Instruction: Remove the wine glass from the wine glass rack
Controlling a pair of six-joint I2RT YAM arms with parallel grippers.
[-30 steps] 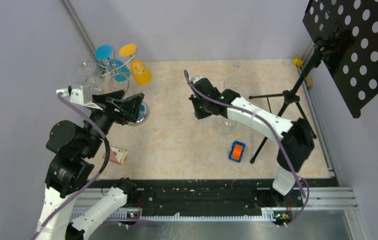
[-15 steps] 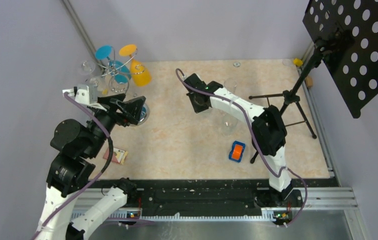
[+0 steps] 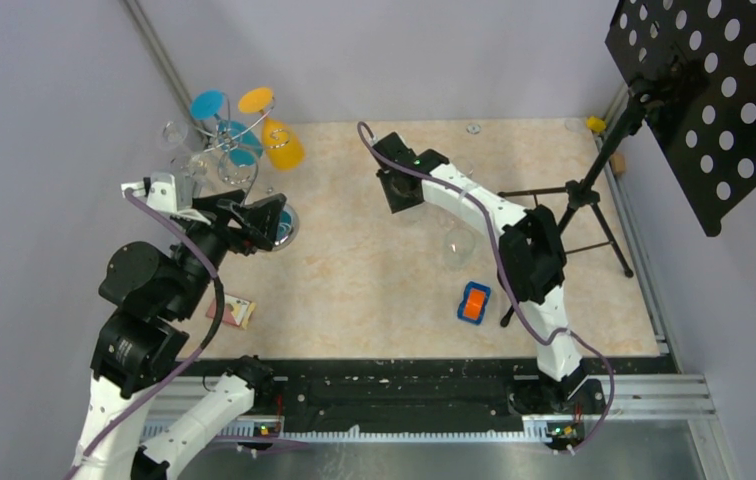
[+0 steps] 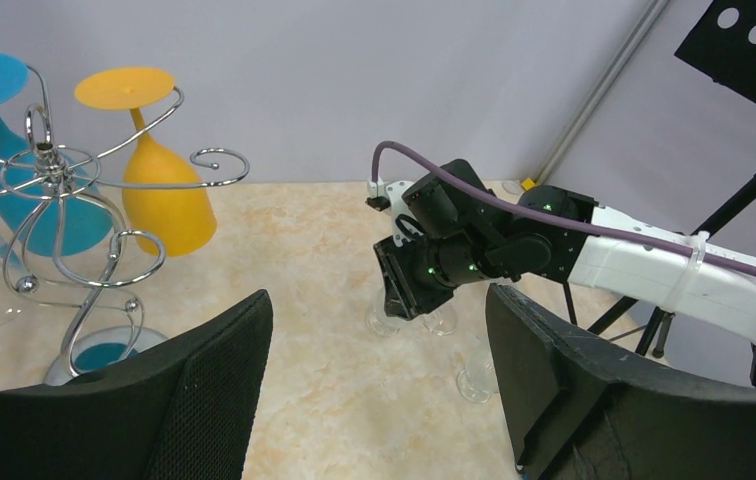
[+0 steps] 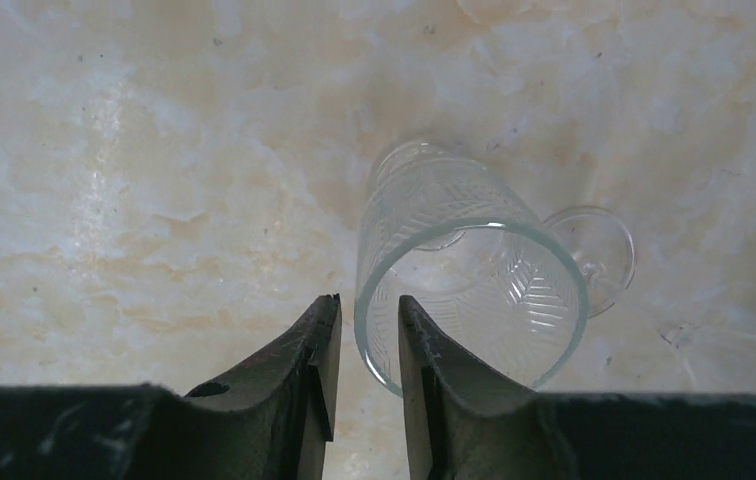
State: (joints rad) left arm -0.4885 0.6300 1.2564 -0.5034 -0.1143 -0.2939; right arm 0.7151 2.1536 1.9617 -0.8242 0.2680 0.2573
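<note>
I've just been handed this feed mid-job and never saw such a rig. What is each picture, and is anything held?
Two robot arms stand at a table. One picture looks down from above; the other two come from cameras on each wrist. The left gripper is open and empty, facing the wine glass rack, where an orange wine glass and a blue wine glass hang. The right gripper straddles the rim of a clear glass; whether it grips is unclear.

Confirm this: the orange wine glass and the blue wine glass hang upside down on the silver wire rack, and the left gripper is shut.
No: the left wrist view shows the left gripper open, its black fingers wide apart. The orange wine glass and the blue wine glass do hang upside down on the silver wire rack.
</note>
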